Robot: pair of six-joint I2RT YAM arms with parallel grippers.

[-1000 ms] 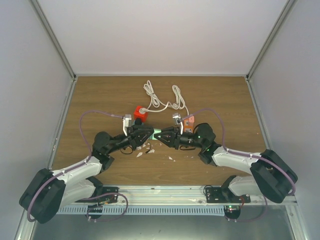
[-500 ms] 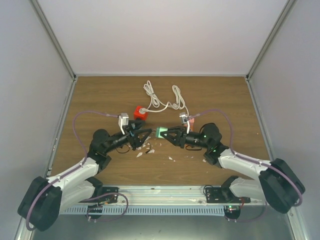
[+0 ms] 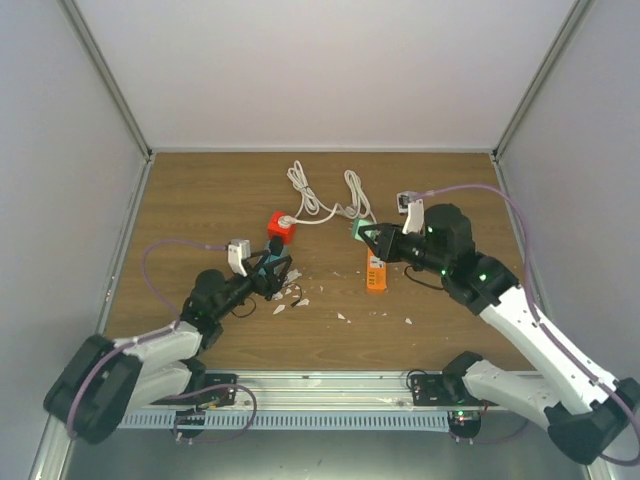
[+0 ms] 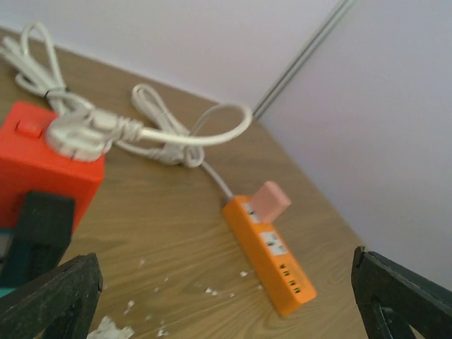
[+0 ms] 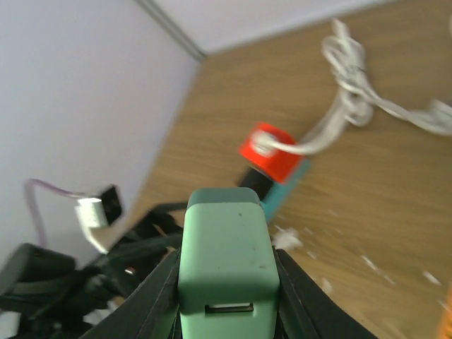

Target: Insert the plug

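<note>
The plug [image 5: 226, 263] is a mint-green adapter block with a slot in its near face, and my right gripper [image 5: 226, 272] is shut on its sides. From above, the plug [image 3: 356, 232] hangs over the far end of the orange power strip [image 3: 376, 277], with the right gripper [image 3: 368, 236] to the right of it. In the left wrist view the strip [image 4: 268, 254] lies flat with a pink adapter [image 4: 270, 200] seated in its far socket. My left gripper [image 3: 276, 266] stands open and empty near the table's middle, left of the strip; its fingers [image 4: 53, 296] frame the left wrist view.
A red cube [image 3: 281, 227] with a white plug [image 4: 76, 134] in it sits behind the left gripper. Its white cable [image 3: 325, 200] coils toward the back. A black and teal piece [image 5: 286, 189] lies beside the cube. White crumbs [image 3: 290, 298] litter the wood. Grey walls [image 3: 85, 150] close three sides.
My left gripper opened, let go of the green plug and drew back to the left. My right gripper kept the plug and carried it right and back, over the orange strip.
</note>
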